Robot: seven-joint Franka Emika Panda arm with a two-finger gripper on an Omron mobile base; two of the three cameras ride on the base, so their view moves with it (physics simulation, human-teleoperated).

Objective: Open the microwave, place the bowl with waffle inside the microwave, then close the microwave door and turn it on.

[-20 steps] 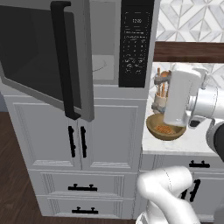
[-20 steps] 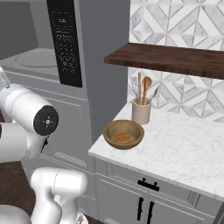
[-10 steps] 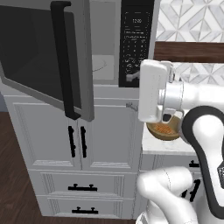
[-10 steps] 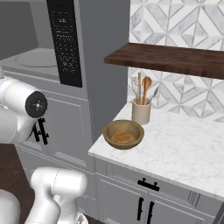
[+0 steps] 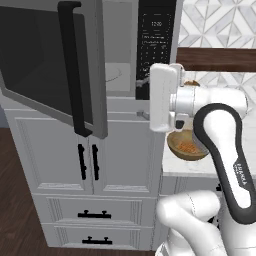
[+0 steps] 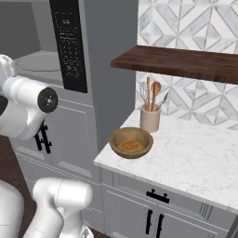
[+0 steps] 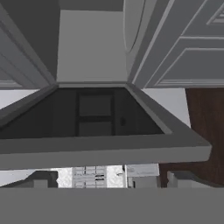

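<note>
Door of grey frame and dark glass is standing open for loading, while shallow brown wooden bowl with waffle is waiting on counter, far from fingers whose state I cannot tell.

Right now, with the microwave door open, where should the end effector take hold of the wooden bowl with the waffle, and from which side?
Probably by the rim of the bowl, coming from above. It is shallow and round and sits upright on the counter, so the thin wall gives the fingers something to pinch. The near rim looks safest: the waffle lies in the middle, and the utensil crock stands close behind.
</note>
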